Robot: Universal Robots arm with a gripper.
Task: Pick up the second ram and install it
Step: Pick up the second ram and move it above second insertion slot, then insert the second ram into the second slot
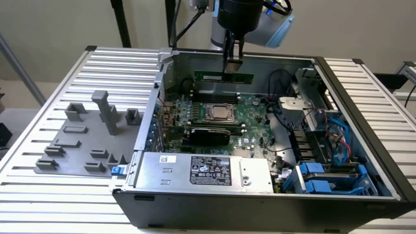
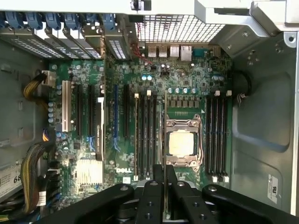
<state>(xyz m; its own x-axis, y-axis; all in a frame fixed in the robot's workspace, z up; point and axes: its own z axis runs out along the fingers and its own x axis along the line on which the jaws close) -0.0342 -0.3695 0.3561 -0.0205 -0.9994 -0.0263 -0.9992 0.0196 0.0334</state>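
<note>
Nearest to me, an open computer case is lying on its side on a slatted metal table. Inside its front edge a silver power supply with a black label is sitting, and towards the exterior view's right blue drive caddies are filling the corner with coloured cables running over them. Further in, the green motherboard is lying flat, carrying a black expansion card and behind that the processor socket; in the wrist view black memory slots are running along both sides of that socket. Over the motherboard the gripper is reaching straight down, its fingers pinching the second ram at its top edge. The green stick is hanging level, lengthwise across the case, well short of the far wall and over the middle part of the board; whether it is touching a slot I cannot tell. Off to the exterior view's left a grey holder tray with upright grey blocks is resting on the table beside the case.
</note>
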